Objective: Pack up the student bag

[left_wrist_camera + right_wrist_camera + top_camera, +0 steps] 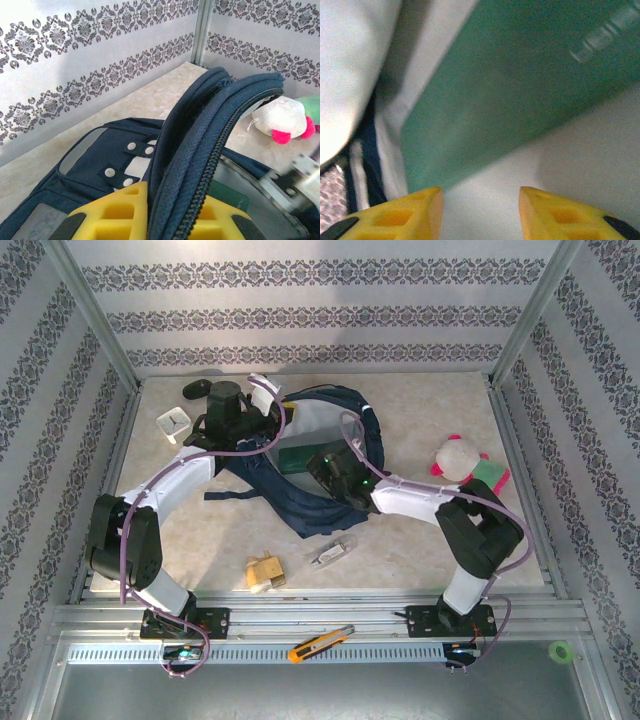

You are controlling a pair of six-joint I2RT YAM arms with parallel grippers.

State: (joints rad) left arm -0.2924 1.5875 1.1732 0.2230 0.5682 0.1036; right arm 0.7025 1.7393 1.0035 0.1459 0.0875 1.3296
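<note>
One orange utility knife [320, 643] lies on the rail by the arm bases, with one green tape roll [560, 650] far off to its right. On the table, nearer than the right gripper [480, 200], lie one tan block [265, 571] and one small silvery item [333, 553], close but apart.

The student bag [295, 512] lies open in the middle of the table, and both grippers are at it. The right gripper is down inside its pale lining, fingers apart with nothing between them. Just ahead of them stands the bag's one visible content, a green flat box [520, 85] (its pale lettering is too blurred to read).

The left gripper [177, 192] is clamped on the bag's zippered rim, which runs up between its yellow fingers [120, 212].

Well right of the right gripper sits one white-and-pink plush toy [455, 455] with a green body. Just left of the left gripper is one white cube [175, 423], and beyond it one black object [195, 390].
</note>
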